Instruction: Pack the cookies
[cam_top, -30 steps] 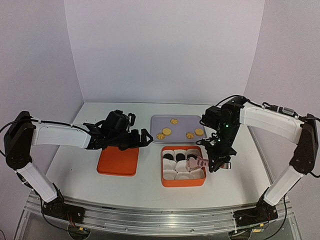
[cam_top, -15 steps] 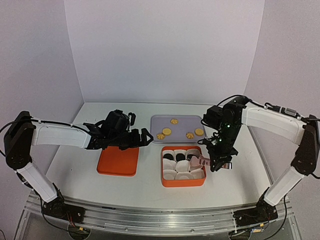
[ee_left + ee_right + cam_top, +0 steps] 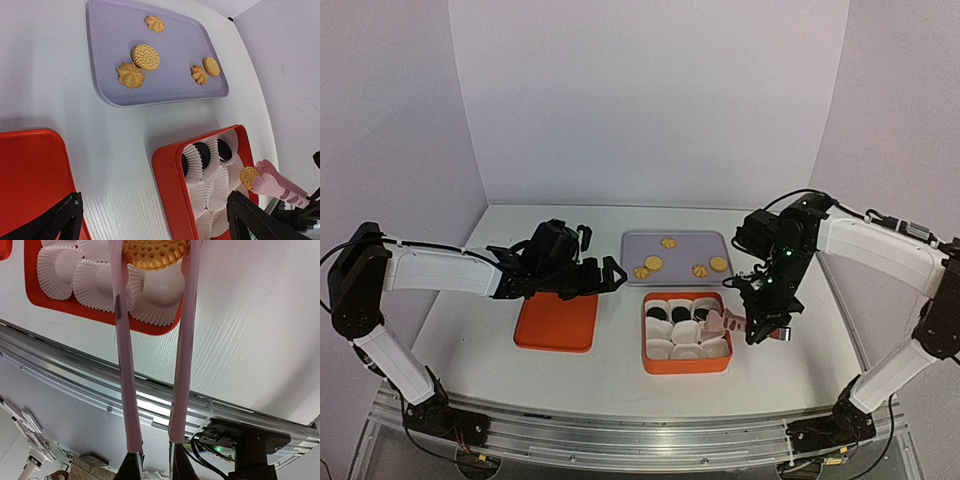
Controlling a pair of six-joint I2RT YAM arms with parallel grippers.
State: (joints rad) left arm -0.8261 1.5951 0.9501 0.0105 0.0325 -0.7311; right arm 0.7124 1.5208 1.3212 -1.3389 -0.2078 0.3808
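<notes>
The right gripper (image 3: 761, 327) was clamped on pink tongs (image 3: 722, 322), whose tips pinched one golden cookie (image 3: 248, 176) just above the paper cups (image 3: 215, 187) of the red box (image 3: 167, 172). Since a second before, it had drifted a little to the right. The left gripper (image 3: 605, 277) stayed over the flat red tray (image 3: 556, 325), its fingers wide apart. Three black cookies (image 3: 202, 148) lay in cups, and five golden ones (image 3: 145, 56) lay on the lilac tray (image 3: 107, 30).

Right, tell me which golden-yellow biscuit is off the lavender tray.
The flat round golden-yellow biscuit pinched in the pink plastic tongs over the red box; the other five lie on the lavender tray.
</notes>
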